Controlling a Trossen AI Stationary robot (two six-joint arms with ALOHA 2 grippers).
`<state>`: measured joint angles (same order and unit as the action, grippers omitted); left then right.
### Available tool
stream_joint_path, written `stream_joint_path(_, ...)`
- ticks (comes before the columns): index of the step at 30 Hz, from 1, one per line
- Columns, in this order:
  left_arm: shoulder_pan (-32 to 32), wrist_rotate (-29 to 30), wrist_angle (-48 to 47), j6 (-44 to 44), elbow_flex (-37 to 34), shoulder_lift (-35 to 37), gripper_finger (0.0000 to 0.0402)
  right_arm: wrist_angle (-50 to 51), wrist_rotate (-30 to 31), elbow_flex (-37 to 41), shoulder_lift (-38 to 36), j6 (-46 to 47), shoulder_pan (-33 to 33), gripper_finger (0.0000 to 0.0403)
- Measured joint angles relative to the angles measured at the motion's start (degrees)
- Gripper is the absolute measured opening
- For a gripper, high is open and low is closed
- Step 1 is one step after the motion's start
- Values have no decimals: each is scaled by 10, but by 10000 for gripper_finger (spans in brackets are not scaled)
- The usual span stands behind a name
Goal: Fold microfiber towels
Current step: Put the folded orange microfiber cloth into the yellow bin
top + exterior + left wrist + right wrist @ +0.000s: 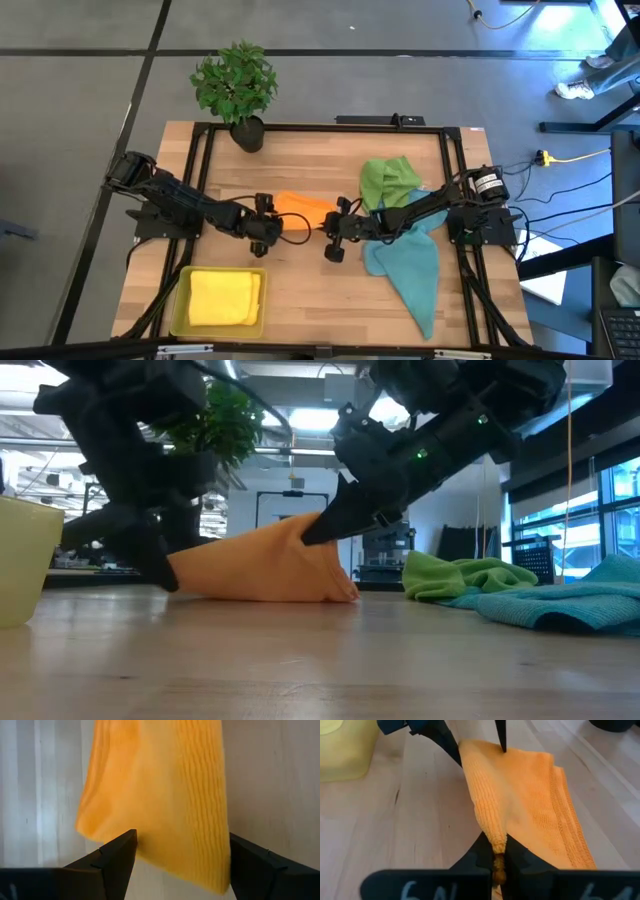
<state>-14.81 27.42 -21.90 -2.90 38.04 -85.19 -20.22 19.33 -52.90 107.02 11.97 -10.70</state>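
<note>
On the pale wooden plank desk (300,290), the right gripper (499,851) fingers pinch a ribbed soft orange microfiber towel (530,795); the left gripper (180,857) fingers straddle it, spread.

Towel (303,207) mid-table between left hand (268,236) and right hand (330,228); tray (180,302) front-left.
</note>
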Motion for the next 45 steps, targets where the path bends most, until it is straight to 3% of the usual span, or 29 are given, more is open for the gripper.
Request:
stream_joint_path(4,0,1,-6,-1,0,0,261,2,0,0,0,0,0,8)
stream_joint_path(8,0,3,-6,0,0,0,227,3,0,0,0,0,0,8)
stream_joint_path(22,-8,-2,-23,-3,0,17,11,3,0,0,0,-2,8,12)
stream_joint_path(33,-26,-1,-94,-32,11,115,1,-22,-2,0,0,-4,8,11)
stream_joint_path(36,-41,1,-143,-54,33,152,1,-40,-31,-5,0,-6,8,11)
stream_joint_path(45,-104,-7,-286,-120,112,212,0,-44,-70,-93,0,-95,1,6)
